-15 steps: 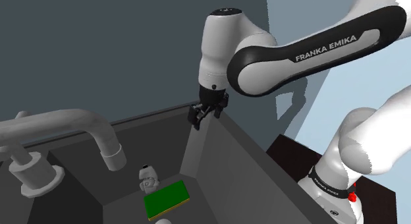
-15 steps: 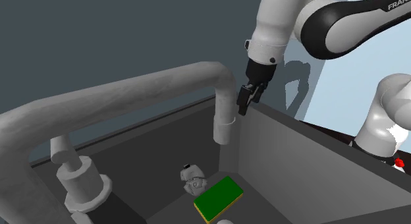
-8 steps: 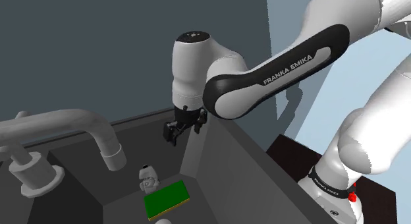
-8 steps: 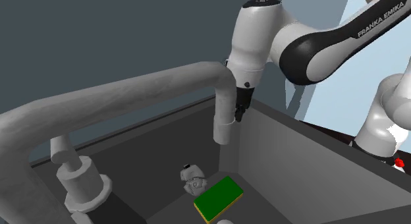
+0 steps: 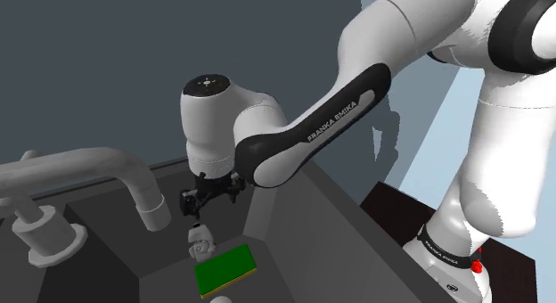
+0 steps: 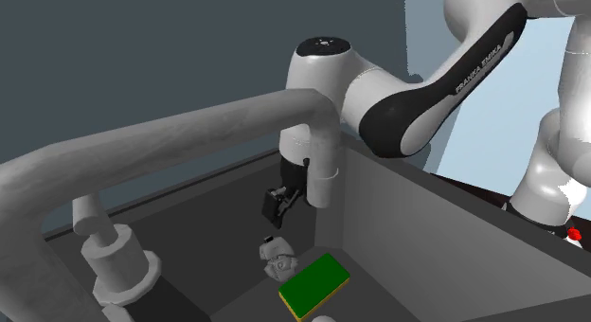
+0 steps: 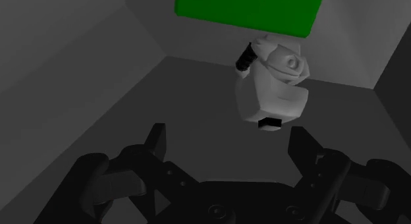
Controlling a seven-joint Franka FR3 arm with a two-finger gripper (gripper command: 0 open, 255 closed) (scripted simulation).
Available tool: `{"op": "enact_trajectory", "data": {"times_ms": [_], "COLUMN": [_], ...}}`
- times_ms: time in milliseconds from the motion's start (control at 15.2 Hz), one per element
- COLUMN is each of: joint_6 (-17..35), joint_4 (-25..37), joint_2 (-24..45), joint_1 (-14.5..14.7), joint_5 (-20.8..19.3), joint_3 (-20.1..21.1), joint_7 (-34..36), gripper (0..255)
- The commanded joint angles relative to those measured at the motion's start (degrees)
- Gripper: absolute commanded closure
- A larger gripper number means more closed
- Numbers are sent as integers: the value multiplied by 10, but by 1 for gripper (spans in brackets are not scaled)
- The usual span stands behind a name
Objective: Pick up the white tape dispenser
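Wrist view, quick: where's the tape dispenser (image 7: 273,91) vs. my gripper (image 7: 228,134)? — Op

On the sink (image 5: 294,223) floor, below & ahead of you, right by the green pad (image 7: 250,12); can't tell if they touch. Your jaws stand wide apart, nothing betw. them. It's nearer one finger than the other, so you're not centred. — Spotter

How do I do the approach right? — Op

My read: shift sideways till the body sits mid-gap, then drop straight down. Keep clear of the faucet spout (image 5: 147,201), which is close to your wrist in the shoulder view. Don't close till both fingers flank the body. — Spotter

Which way's it pointing? — Op

Long axis runs approx. away from you, toward the pad. The end w/ the small dark slot faces your gripper; the rounded end w/ the black bit is by the pad. That's roughly across your finger line, so you'd close on its narrow width. No wrist turn needed, I'd say. Rounded shell may slip. — Spotter
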Motion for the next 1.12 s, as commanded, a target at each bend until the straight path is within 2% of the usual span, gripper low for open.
{"op": "enact_trajectory", "data": {"times_ms": [0, 198, 792, 858, 1056], "joint_6": [-2, -12, 27, 29, 28], "joint_4": [41, 103, 92, 90, 92], "joint_2": [50, 110, 144, 144, 144], "joint_1": [28, 66, 80, 80, 80], "joint_5": [-38, -72, -102, -103, -102], "joint_3": [-12, -31, -50, -50, -50], "joint_7": [40, 74, 97, 98, 97], "gripper": [0, 0, 0, 255, 255]}}
